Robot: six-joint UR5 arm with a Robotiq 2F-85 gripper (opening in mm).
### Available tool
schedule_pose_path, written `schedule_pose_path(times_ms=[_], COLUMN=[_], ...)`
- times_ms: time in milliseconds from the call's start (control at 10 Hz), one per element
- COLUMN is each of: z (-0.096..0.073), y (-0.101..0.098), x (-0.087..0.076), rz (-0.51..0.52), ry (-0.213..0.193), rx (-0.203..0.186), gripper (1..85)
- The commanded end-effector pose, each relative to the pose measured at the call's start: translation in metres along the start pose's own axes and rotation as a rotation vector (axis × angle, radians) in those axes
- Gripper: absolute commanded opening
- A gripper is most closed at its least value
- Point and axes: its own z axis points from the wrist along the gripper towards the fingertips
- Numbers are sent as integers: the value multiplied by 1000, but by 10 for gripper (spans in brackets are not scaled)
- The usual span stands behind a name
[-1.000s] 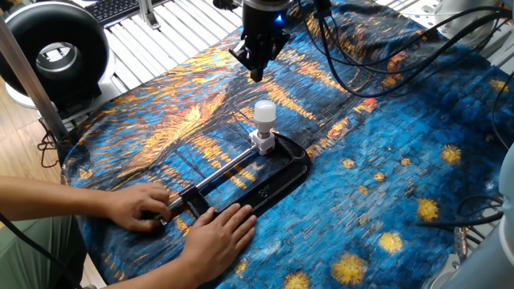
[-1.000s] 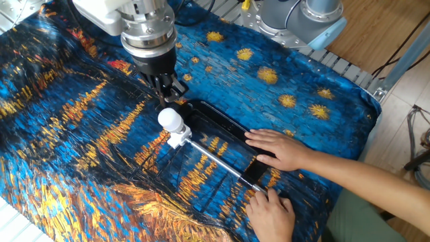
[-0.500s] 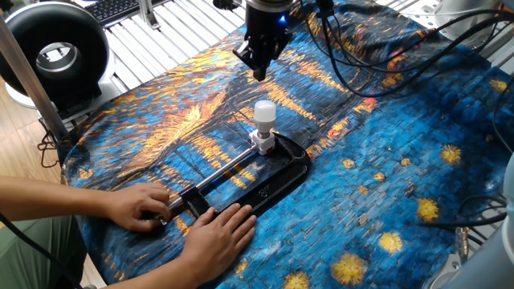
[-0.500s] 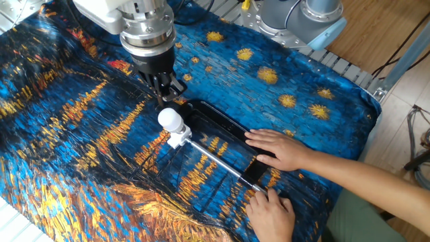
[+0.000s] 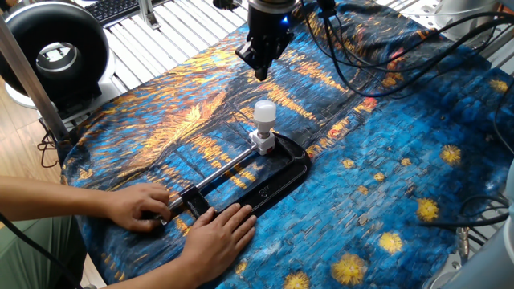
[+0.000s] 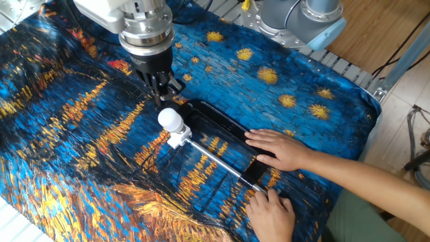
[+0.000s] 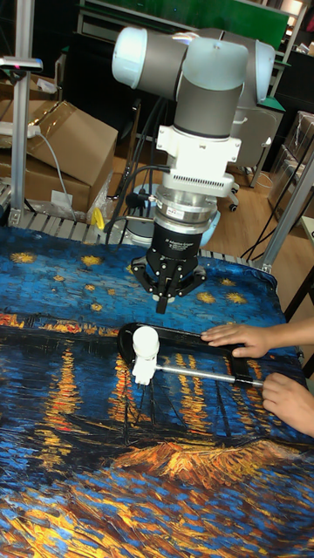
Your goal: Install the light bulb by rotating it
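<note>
The light bulb (image 5: 265, 112) is small and white and stands upright on a white socket block (image 5: 261, 143) at the end of a black clamp (image 5: 277, 178). My gripper (image 5: 260, 76) hangs above and slightly behind the bulb, clear of it, with its fingers drawn together to a point and nothing between them. The other fixed view shows the gripper (image 6: 161, 101) just beyond the bulb (image 6: 170, 119). In the tall fixed view the gripper (image 7: 162, 307) is a short gap above the bulb (image 7: 146, 340).
A person's two hands (image 5: 140, 207) (image 5: 217, 237) hold down the clamp's bar and far end on the blue and orange painted cloth (image 5: 385, 160). Black cables (image 5: 377, 56) trail behind the arm. A black round fan (image 5: 52, 52) stands at the back left.
My gripper has drifted slightly sideways. The bulb, the clamp and the hands have not moved.
</note>
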Motion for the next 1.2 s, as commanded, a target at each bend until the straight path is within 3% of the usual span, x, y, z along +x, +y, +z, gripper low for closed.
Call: schedule_pose_path(times_ms=[0,100,400,500,700,1100], z=[-1,-2,-1,-1,-1,2], y=[-15,-22,-2,-5,2,3], x=[1,1,3,3,5,0], rz=[-55,-63,-31,-34,-18,-28], ry=[2,5,10,11,17,12], rx=[53,80,3,14,-11,2], gripper=[10,10,10,10,10,10])
